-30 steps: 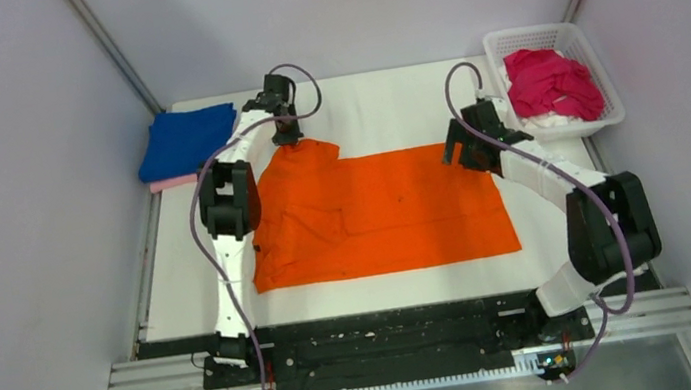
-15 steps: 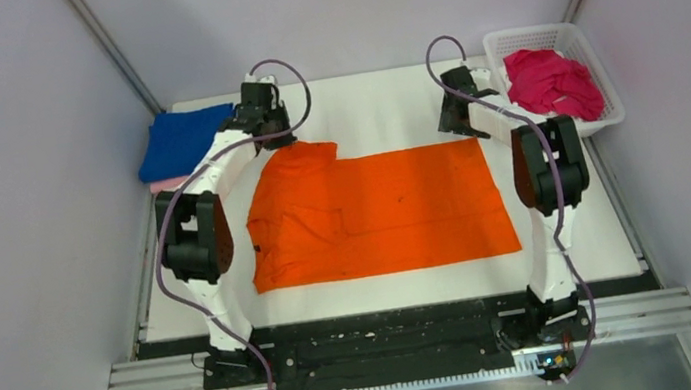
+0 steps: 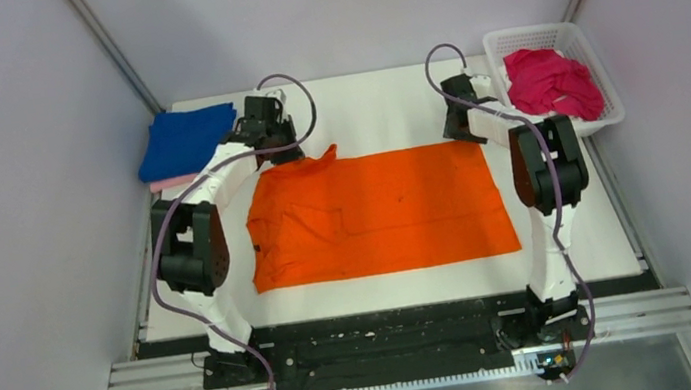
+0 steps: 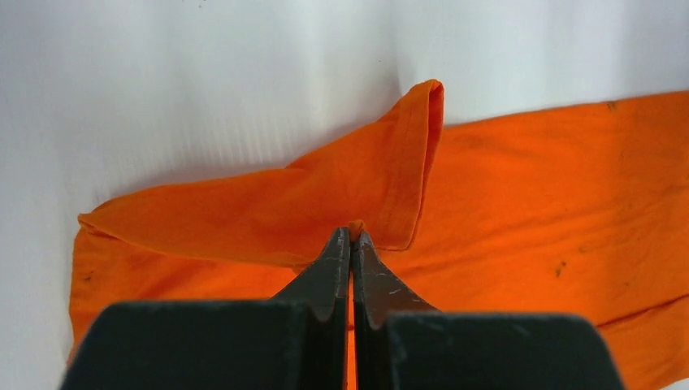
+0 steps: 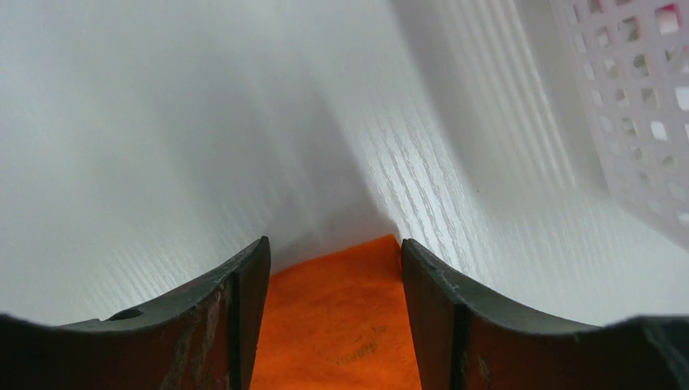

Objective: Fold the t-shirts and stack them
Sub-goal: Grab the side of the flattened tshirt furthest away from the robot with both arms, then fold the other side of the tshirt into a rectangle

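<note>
top external: left fingers [image 4: 351, 250] pinch orange t-shirt [image 3: 394, 209]; right fingers [image 3: 459, 130] spread over its corner beside basket [image 3: 542, 31].

No words, numbers, brand marks or signs can be read anywhere. A faint dark mark on the orange t-shirt [image 5: 341, 325], seen in the right wrist view, is too blurred to read.

Pink shirt [image 3: 173, 183] mostly hidden under blue shirt [image 3: 185, 141].

Flat orange t-shirt [image 3: 379, 213], far-left corner raised
</note>
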Available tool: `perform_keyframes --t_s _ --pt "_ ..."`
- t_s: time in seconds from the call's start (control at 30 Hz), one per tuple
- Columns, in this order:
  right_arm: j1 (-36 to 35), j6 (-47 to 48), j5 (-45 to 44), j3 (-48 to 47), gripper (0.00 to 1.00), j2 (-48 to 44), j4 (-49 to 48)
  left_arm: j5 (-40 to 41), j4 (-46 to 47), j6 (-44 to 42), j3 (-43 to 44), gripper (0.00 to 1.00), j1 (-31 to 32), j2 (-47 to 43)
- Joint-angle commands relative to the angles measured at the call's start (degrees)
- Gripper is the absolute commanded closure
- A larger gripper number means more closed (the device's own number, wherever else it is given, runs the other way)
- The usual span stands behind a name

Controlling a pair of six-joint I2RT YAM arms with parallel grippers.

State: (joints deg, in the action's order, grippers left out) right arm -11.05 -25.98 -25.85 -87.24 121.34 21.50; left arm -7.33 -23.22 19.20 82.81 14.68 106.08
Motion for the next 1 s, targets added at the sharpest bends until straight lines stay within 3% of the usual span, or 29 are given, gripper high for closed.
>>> perform_keyframes --t_s 0.0,0.17,0.27,0.57,0.77,0.97 --pt "0.3 -0.1 -0.7 5.1 0.41 -3.9 1.6 -1.0 1.6 0.9 -1.4 1.00 0.4 -6.4" --pt "0.3 -0.1 -1.3 7.3 0.42 -5.4 0.9 0.1 1.7 1.3 -3.6 1.00 0.8 -9.0" --pt "0.3 0.1 -1.3 7.5 0.48 -5.3 0.1 0.2 1.8 1.5 -4.3 1.00 0.9 -9.8" --pt "0.3 1.9 -0.7 6.0 0.86 -6.0 -2.6 -0.8 1.0 2.0 -6.3 1.00 1.2 -11.6" --pt "-0.1 3.8 2.2 13.4 0.92 -13.4 -9.8 0.2 1.1 2.9 -11.9 1.00 2.1 -17.3" --pt "-1.7 3.6 1.9 19.9 0.97 -19.7 -10.7 1.3 1.1 4.5 -19.2 1.00 2.4 -24.6"
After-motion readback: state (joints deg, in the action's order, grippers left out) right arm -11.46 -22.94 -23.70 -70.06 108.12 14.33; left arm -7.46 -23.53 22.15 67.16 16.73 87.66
